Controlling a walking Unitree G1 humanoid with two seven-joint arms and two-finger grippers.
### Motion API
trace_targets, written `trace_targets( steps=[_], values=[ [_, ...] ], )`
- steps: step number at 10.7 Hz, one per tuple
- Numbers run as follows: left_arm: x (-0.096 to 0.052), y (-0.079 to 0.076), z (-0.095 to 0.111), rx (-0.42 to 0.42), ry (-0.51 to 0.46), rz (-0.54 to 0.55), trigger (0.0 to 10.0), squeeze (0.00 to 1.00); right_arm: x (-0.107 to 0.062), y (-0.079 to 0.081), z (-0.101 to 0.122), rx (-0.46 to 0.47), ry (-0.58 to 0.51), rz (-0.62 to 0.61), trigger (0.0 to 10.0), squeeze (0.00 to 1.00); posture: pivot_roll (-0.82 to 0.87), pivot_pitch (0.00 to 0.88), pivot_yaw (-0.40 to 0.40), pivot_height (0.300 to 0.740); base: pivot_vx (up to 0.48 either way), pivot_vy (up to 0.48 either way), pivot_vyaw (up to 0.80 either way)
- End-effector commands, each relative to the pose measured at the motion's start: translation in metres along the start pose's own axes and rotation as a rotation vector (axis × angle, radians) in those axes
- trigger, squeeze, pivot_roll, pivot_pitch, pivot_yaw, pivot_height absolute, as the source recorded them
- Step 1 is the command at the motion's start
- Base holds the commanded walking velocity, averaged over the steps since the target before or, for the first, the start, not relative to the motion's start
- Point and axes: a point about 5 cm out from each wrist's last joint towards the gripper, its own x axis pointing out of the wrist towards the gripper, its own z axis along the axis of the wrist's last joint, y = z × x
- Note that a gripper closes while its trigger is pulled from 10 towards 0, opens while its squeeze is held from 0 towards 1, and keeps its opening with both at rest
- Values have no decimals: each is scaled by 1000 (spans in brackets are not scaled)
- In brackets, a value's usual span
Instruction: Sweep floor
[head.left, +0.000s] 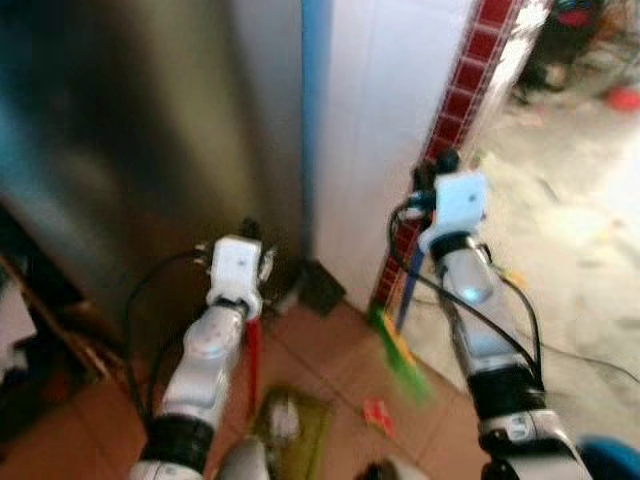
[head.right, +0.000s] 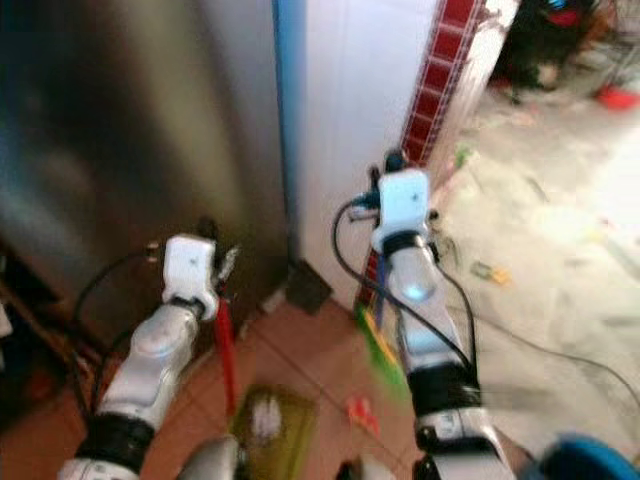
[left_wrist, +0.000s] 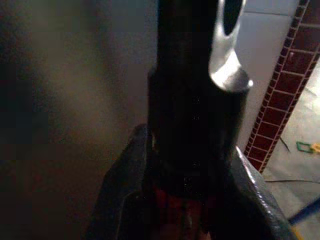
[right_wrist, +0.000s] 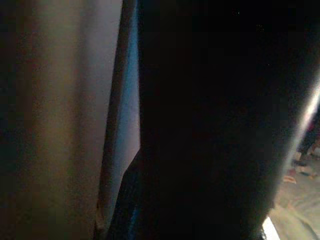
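Left wrist view: our left gripper (left_wrist: 192, 210) clenches a red-and-black handle (left_wrist: 197, 100). Right of centre in the head view, our right gripper (head.left: 432, 178) holds a blue broomstick (head.left: 410, 290), grip unclear

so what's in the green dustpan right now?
The green dustpan holds a pale clump of debris, too blurred to identify. Its near end is cut off by the bottom of the view. The left tool grips the red handle.

Both eye views look down over the arms at the floor (head.left: 330, 350); wrist views sit tight against dark handles.
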Motion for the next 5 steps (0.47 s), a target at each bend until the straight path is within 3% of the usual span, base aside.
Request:
trace_targets(
  steps=[1,3,5],
  values=[
    [5,-3,13,1,-45,-17,10000,0,4,-4,6,-38,-36,-8,10000,0,-30,0,-32,740,0,0,0],
    [4,-3,18,43,-60,-45,10000,0,1,-7,-13,-50,54,-11,10000,0,-37,0,-76,740,0,0,0],
    [-4,6,17,24,-59,-5,10000,0,-2,-2,-23,-13,84,-20,10000,0,-8,0,-48,740,0,0,0]
  ],
)
